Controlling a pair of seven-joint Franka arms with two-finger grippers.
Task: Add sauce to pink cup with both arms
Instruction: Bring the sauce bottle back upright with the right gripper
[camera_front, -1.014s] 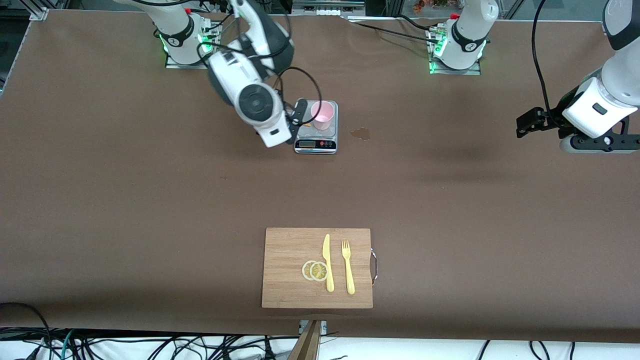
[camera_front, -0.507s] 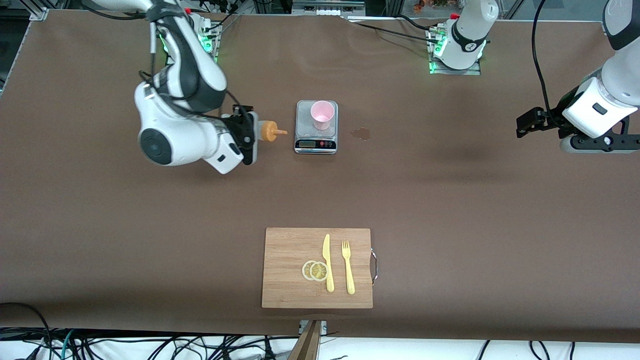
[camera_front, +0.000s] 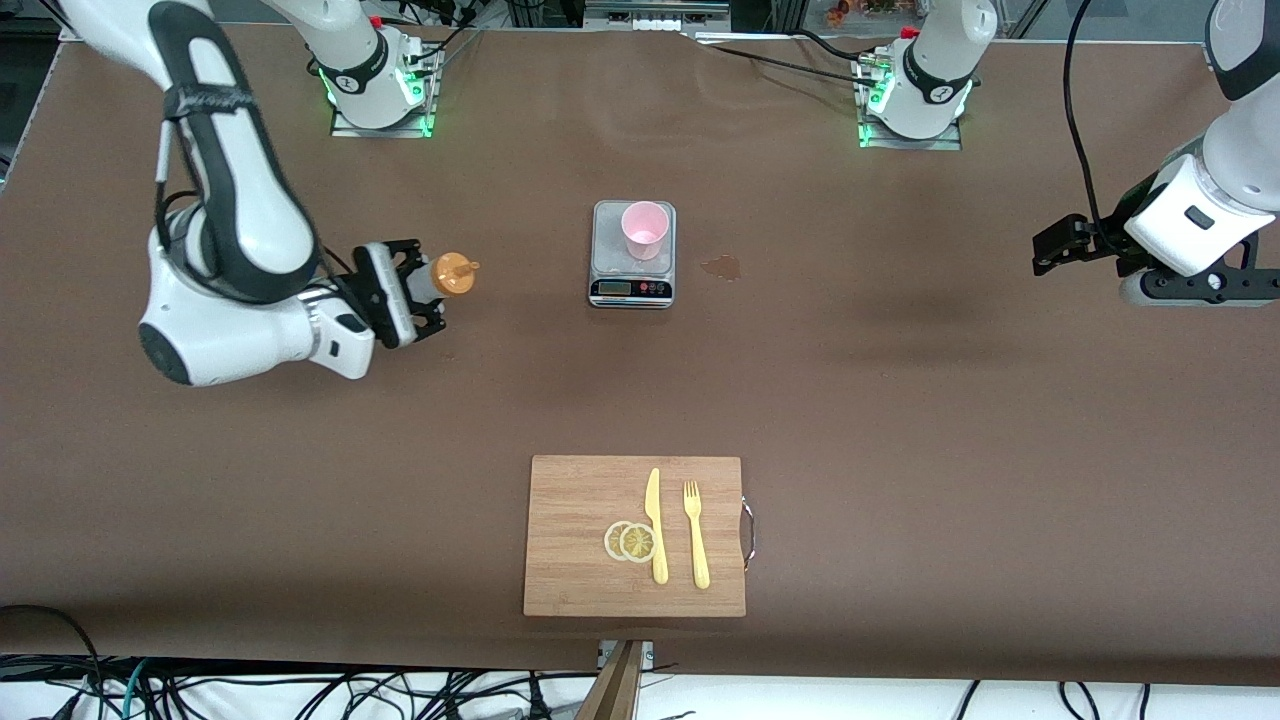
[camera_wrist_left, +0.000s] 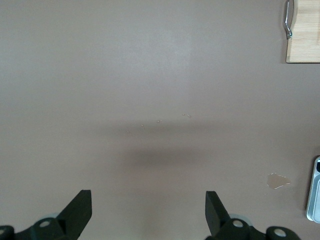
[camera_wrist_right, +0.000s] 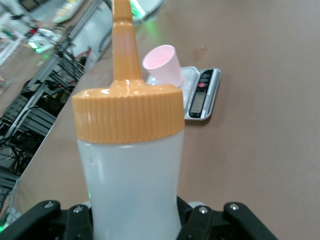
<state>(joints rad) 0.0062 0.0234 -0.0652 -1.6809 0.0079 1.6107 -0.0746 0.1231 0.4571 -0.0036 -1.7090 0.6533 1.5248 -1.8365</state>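
**Ana:** Landmark for this one is the small grey digital kitchen scale (camera_front: 632, 253). Standing upright on its platform is the pale pink tapered plastic cup (camera_front: 644, 229), mouth up.

**Ben:** And the sauce?

**Ana:** In the small translucent whitish squeeze bottle with the orange nozzle cap (camera_front: 447, 275), clamped in the right gripper (camera_front: 407, 292). It hangs over bare brown tabletop (camera_front: 900, 400), off the scale toward the right arm's end of the table and well apart from it. The black fingers (camera_wrist_right: 200, 220) are pressed tight against the bottle's body, low down.

**Ben:** Which way does the bottle point?

**Ana:** In the front view its long axis is tilted well up toward upright, with the nozzle pointing mostly up and leaning a little toward the scale. From the right wrist view the orange tip lines up just beside the cup's rim, but there is a clear gap between them.

**Ben:** So the right arm is the nearer one?

**Ana:** Clearly. The left gripper (camera_front: 1062, 245) waits over bare table far off toward the left arm's end, its jaws spread wide and holding nothing.

**Ben:** Your call on the move?

**Ana:** I'd judge the bottle has already been over the cup and is now being carried away from the scale, turned upright, to be set down and let go.
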